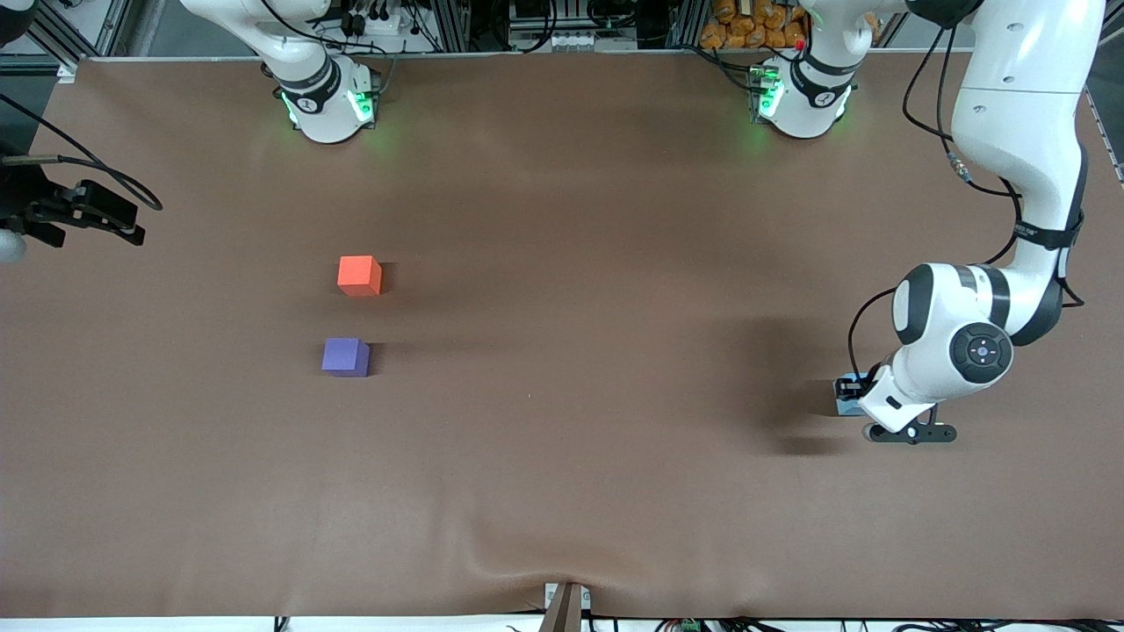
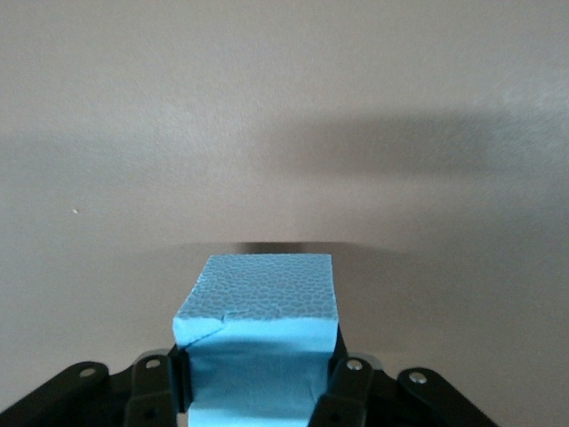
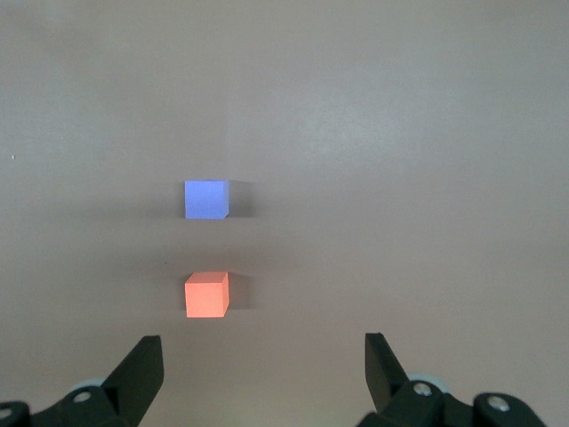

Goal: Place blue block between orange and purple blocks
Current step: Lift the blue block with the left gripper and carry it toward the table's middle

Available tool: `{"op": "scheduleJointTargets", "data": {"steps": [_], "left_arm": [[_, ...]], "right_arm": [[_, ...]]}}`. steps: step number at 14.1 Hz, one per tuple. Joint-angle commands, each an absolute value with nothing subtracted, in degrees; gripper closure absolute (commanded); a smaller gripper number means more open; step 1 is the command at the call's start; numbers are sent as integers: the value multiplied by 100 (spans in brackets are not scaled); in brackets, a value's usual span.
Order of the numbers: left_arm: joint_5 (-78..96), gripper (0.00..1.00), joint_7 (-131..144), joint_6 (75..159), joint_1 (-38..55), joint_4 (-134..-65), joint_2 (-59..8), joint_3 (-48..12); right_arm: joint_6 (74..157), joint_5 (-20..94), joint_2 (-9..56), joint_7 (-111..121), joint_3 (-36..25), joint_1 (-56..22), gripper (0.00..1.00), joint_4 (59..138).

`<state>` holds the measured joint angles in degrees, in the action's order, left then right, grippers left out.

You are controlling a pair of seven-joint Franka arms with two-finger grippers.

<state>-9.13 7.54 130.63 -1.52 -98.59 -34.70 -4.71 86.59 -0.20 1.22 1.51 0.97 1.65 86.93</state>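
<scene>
- The left gripper (image 2: 258, 387) is seen closed on the blue block (image 2: 260, 329); in the left wrist view its two black fingers (image 2: 342, 382) are pressed against the block's two opposite sides.
- In the front view the left gripper (image 1: 853, 395) is found low at the table (image 1: 562, 491), at the left arm's end, with the arm's white wrist bent over it.
- Only a small part of the blue block (image 1: 848, 403) is shown in the front view, just beside the wrist; the rest is covered by the arm.
- Whether the blue block is resting on the table or is just clear of it cannot be told.
- A chipped, uneven edge is visible on the upper face of the blue block in the left wrist view.
- The right gripper (image 3: 263, 374) is held wide apart, with nothing between its fingers (image 3: 142, 369), and it is kept up in the air at the right arm's end of the table (image 1: 83, 215), where that arm waits.
- In the right wrist view, the orange block (image 3: 206, 294) and the purple block (image 3: 206, 199) are seen past the fingers.
- The orange block (image 1: 359, 276) and the purple block (image 1: 345, 357) are set on the table toward the right arm's end, well apart from the blue block.
- The purple block is placed nearer to the front camera than the orange block, and a gap of bare table is left between the two.
</scene>
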Motion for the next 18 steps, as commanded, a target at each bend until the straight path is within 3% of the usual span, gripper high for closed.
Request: {"op": "scheduleJointTargets", "data": {"steps": [1, 5, 10, 13, 18], "left_arm": [[-941, 53, 905, 13034, -150, -9940, -3182, -510], [-949, 55, 1632, 12738, -150, -9975, -2972, -983], [-949, 55, 3178, 12296, 209, -9879, -2883, -2529], [-941, 55, 4101, 12296, 1428, -9687, -3031, -2558], [-1019, 56, 5272, 12305, 3187, -8729, -4076, -2461]], "right_arm": [[8675, 18, 105, 167, 114, 228, 0, 8736], [8675, 26, 114, 158, 114, 220, 0, 8736], [8675, 61, 140, 158, 114, 228, 0, 8719], [8675, 62, 281, 150, 123, 194, 0, 8693], [8640, 70, 439, 141, 123, 176, 0, 8666]]}}
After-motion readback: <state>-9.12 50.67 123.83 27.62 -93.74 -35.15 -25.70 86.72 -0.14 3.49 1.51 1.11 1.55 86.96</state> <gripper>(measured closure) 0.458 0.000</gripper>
